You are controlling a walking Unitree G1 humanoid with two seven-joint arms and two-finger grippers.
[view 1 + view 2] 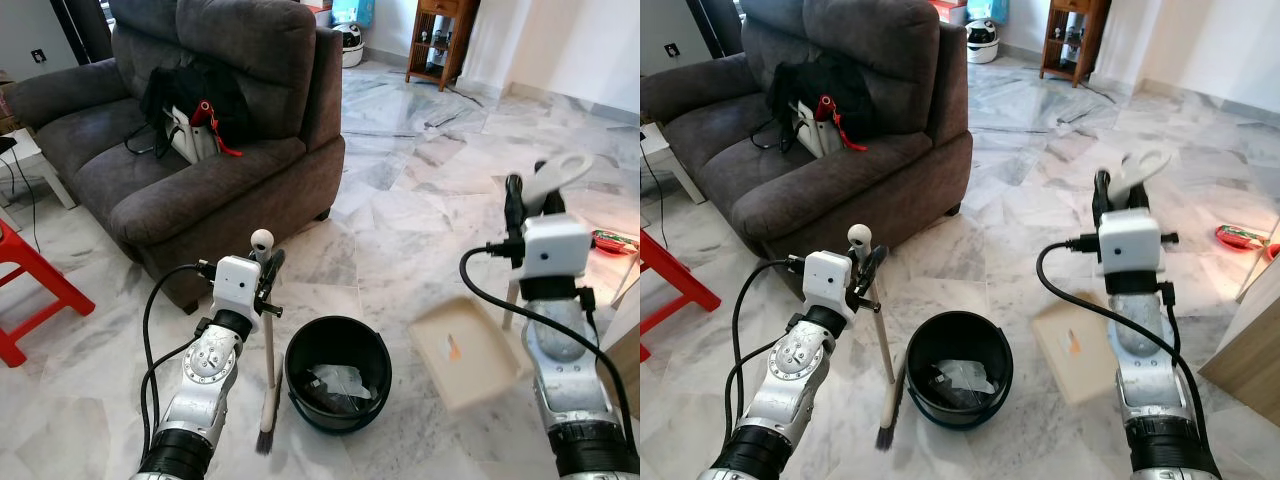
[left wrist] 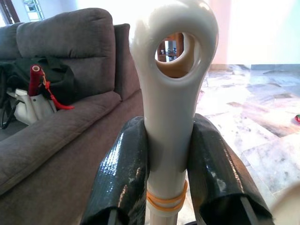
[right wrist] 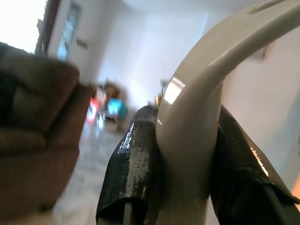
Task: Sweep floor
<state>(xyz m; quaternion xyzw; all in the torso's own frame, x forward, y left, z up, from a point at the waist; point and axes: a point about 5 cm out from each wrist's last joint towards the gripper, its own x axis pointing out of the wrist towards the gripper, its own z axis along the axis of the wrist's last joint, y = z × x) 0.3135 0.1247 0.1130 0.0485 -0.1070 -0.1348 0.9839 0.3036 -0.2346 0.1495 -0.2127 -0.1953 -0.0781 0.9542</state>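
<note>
The left gripper [image 1: 268, 272] has its jaws closed around the upper part of a cream-coloured plastic hand broom [image 1: 267, 345], just below the round hanging hole at its top; the broom stands nearly upright with its dark bristles on the white marble floor [image 1: 400, 210], just beside a round black plastic bucket [image 1: 338, 373]. The bucket sits on the floor between the two arms and holds some crumpled clear plastic at its bottom. The right gripper [image 1: 517, 200] has its jaws clamped on the curved cream handle of a beige plastic dustpan [image 1: 468, 352], whose flat pan hangs tilted just above the floor, close to the bucket's right side. Behind the left arm stands a dark grey fabric sofa [image 1: 200, 150], its near corner close to the broom; on its seat lies a black bag [image 1: 190, 95] with a white item and a red-handled thing tucked beside it. A red plastic stool [image 1: 25, 290] stands at the far left, next to a white side worktop [image 1: 30, 160]. Farther back a wooden shelf unit [image 1: 440, 40] stands against the wall, and a white helmet [image 1: 350, 38] lies on the floor behind the sofa. A red and green object [image 1: 612, 240] lies on the floor at the right, near a pale wooden cabinet edge [image 1: 1250, 350].
</note>
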